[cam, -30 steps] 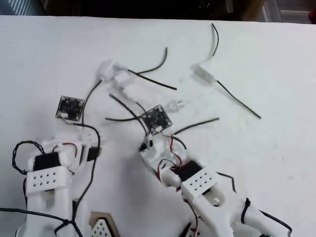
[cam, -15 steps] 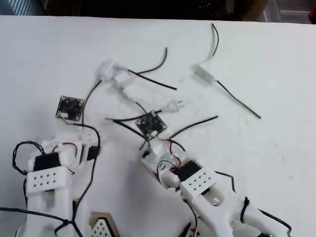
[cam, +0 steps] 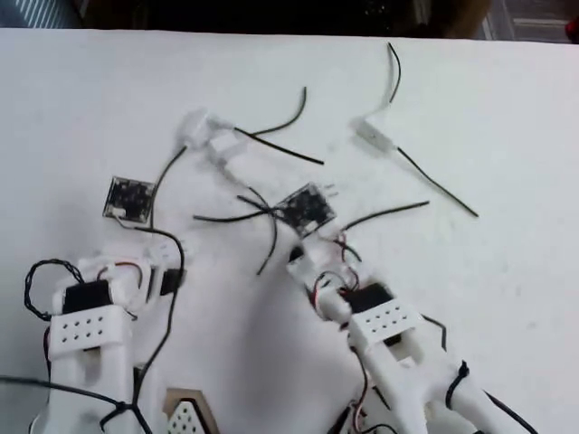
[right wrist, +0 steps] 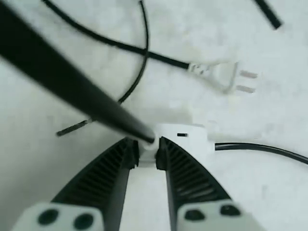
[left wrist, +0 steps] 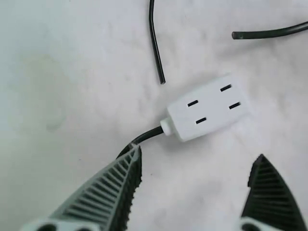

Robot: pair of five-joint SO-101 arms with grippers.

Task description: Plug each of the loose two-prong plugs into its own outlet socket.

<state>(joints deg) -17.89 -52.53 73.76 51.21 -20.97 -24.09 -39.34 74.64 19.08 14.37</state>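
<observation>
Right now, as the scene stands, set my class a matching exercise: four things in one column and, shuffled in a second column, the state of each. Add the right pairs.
Things
1. left hand
2. right hand
3. loose plug
4. four-slot socket block

States
A. lies on the table, slots facing up
B. shut on a plug at a white socket
C. open, holding nothing
D. lies on the table, prongs bare

Pairs: 1-C, 2-B, 3-D, 4-A

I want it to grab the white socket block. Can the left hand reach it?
Probably yes. The left hand is open, and the socket block lies just ahead of it with nothing in between.
</observation>
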